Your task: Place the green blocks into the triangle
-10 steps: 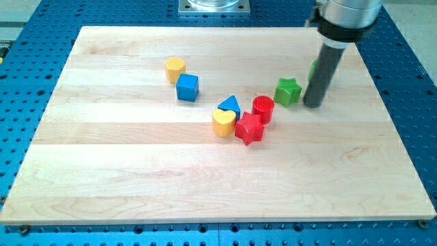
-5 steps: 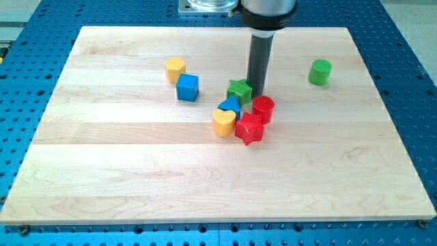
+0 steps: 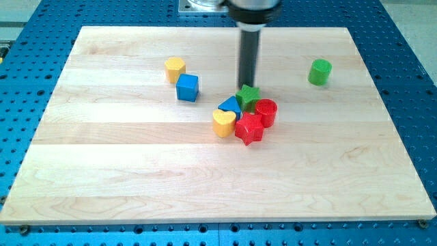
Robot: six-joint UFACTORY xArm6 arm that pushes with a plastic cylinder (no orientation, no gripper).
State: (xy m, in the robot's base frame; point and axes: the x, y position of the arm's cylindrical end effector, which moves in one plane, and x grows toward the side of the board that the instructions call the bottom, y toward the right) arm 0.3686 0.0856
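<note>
A green star block (image 3: pixel 248 96) sits in the middle of the board, touching the blue triangle block (image 3: pixel 230 105) on its left and the red cylinder (image 3: pixel 265 111) on its right. A green cylinder (image 3: pixel 319 72) stands alone at the view's upper right. My tip (image 3: pixel 246 85) is just above the green star, at its top edge, and far left of the green cylinder. The blue triangle sits in a cluster with the yellow heart block (image 3: pixel 223 123) and the red star block (image 3: pixel 249 128).
A yellow cylinder-like block (image 3: pixel 175 69) and a blue cube (image 3: pixel 187 87) sit at the view's upper left of the cluster. The wooden board (image 3: pixel 136 178) lies on a blue perforated table. The arm's metal base plate (image 3: pixel 205 5) is at the view's top.
My tip swept left from beside the green cylinder, pushing the green star left and down into the cluster beside the blue triangle. The green cylinder came into full view and stayed put.
</note>
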